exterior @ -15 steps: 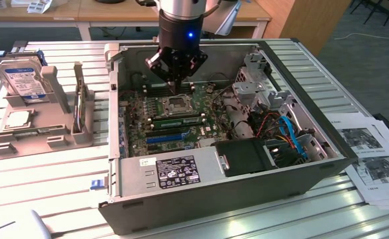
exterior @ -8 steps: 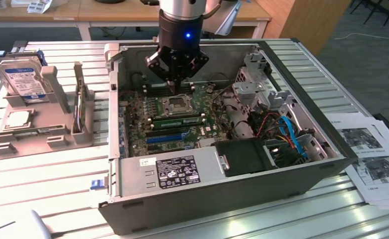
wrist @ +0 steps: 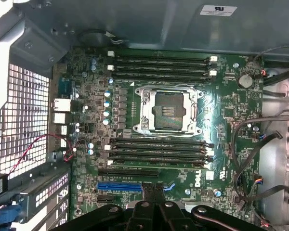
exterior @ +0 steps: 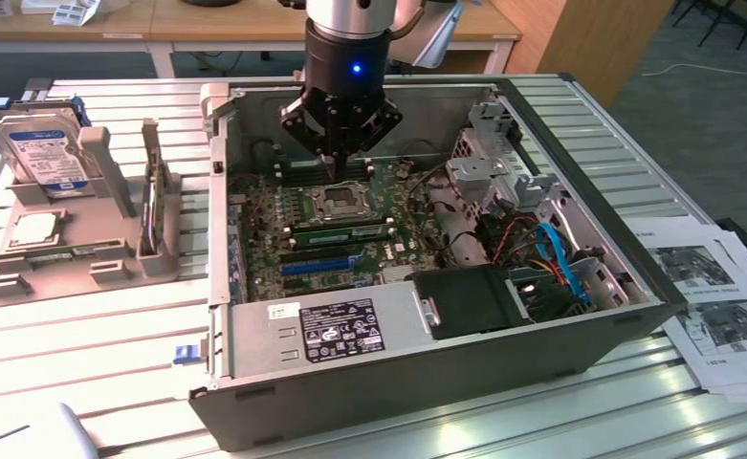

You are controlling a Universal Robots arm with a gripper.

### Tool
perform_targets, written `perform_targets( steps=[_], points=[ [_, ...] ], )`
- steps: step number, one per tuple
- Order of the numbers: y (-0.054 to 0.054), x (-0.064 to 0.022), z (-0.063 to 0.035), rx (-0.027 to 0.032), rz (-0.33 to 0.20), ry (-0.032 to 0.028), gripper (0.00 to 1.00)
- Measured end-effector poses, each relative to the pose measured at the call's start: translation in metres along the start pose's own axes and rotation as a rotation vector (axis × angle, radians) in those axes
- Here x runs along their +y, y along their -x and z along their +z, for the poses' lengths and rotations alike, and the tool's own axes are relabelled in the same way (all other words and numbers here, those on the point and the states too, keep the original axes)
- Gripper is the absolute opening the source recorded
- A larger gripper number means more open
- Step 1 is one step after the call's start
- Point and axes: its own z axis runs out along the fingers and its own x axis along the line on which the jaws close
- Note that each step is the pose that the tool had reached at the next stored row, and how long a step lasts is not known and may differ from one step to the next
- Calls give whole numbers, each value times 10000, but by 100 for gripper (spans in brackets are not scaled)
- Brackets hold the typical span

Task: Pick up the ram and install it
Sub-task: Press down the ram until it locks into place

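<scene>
My gripper (exterior: pixel 336 175) hangs inside the open computer case (exterior: pixel 628 316), over the motherboard (exterior: pixel 347 239) just behind the processor socket (exterior: pixel 343 202). Its fingers are shut with nothing between them. In the wrist view the shut gripper (wrist: pixel 154 196) sits above the blue slot (wrist: pixel 130 186), with the socket (wrist: pixel 167 109) and two banks of dark memory slots (wrist: pixel 159 153) beyond. A thin stick that looks like the ram (exterior: pixel 156 218) stands on edge in the grey rack at the exterior view's left, well apart from the gripper.
A silver hard drive with a blue label (exterior: pixel 49 153) leans in the same rack (exterior: pixel 60 253). Inside the case are a labelled power supply (exterior: pixel 338 330), a black fan box (exterior: pixel 469 301), loose cables (exterior: pixel 545 253) and a drive cage (exterior: pixel 501 158). Printed sheets (exterior: pixel 717 306) lie to the right.
</scene>
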Motion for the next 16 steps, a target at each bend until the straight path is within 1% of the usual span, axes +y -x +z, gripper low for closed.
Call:
perform_targets(
  steps=[12, 16],
  points=[
    [0, 0, 0, -4, -25, -1, 10],
    [-1, 0, 0, -3, -146, -2, 10]
  ],
)
